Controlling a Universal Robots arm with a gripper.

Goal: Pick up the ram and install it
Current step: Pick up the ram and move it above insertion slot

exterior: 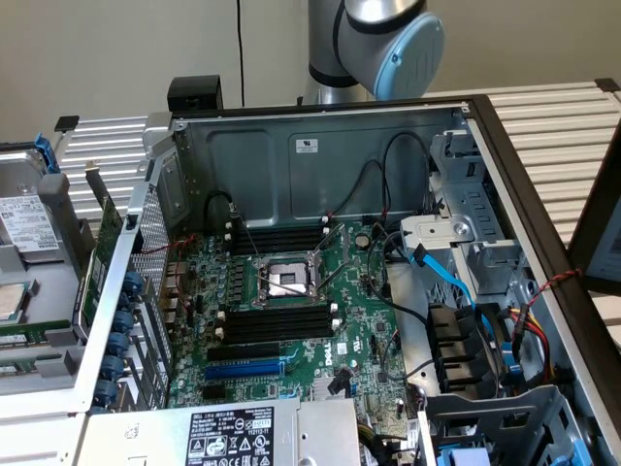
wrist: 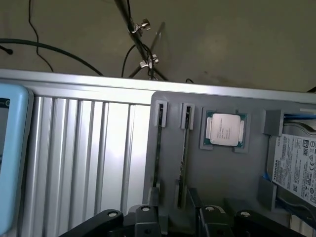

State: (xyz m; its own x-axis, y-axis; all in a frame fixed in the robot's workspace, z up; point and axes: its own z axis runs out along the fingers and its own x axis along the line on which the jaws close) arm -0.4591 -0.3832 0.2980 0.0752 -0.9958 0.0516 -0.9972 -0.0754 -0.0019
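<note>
The gripper [wrist: 175,224] stands partly open, holding nothing. Just ahead of its fingers the ram [wrist: 183,153] sits on edge in a slot of the grey tray [wrist: 232,173]. A second stick [wrist: 159,148] stands beside it, and a processor [wrist: 224,129] lies just past them.

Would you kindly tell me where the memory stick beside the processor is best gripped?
Probably mid-length, pinching the two flat faces of the memory stick from straight above. It stands on edge in the gray tray, with holders at both ends, so its middle lies free.
</note>
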